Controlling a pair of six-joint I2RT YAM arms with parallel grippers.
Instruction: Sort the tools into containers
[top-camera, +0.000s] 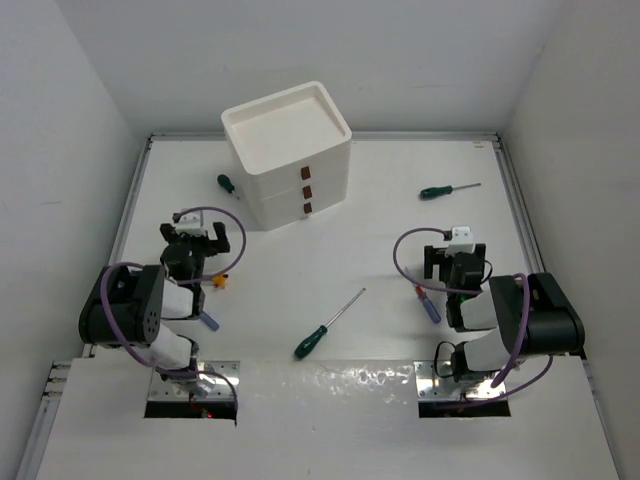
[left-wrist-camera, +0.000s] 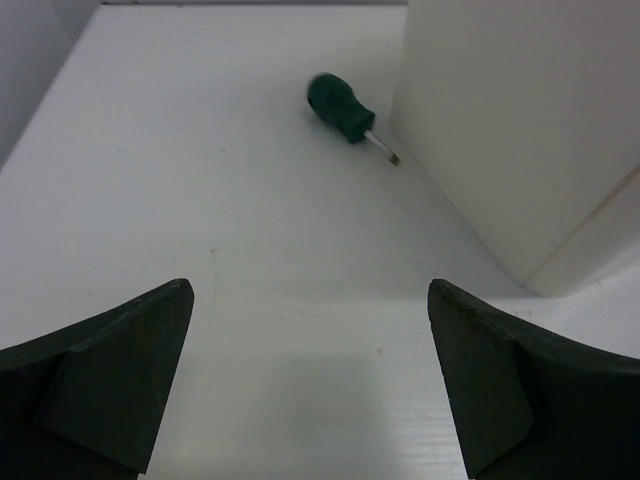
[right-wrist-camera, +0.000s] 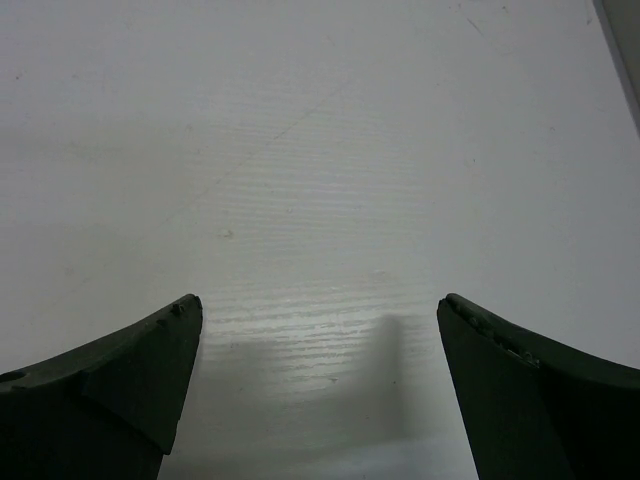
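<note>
The containers are three shut drawers with dark-red handles (top-camera: 306, 192) in a white cube unit (top-camera: 290, 150) at the back. A stubby green screwdriver (top-camera: 226, 183) lies just left of the unit and shows ahead of my left gripper (left-wrist-camera: 345, 108), beside the unit's wall (left-wrist-camera: 510, 130). Another green screwdriver (top-camera: 447, 189) lies at the back right, and a third (top-camera: 325, 328) in the front middle. A yellow-orange tool (top-camera: 218, 281) and a blue handle (top-camera: 207, 320) peek from under the left arm. A second blue one (top-camera: 430, 305) lies by the right arm. My left gripper (top-camera: 197, 232) (left-wrist-camera: 310, 300) and right gripper (top-camera: 455, 250) (right-wrist-camera: 320, 305) are both open over bare table.
White walls enclose the table on the left, back and right. A raised rail (top-camera: 515, 200) runs along the right edge of the table. Both arm bases (top-camera: 190, 375) sit at the near edge.
</note>
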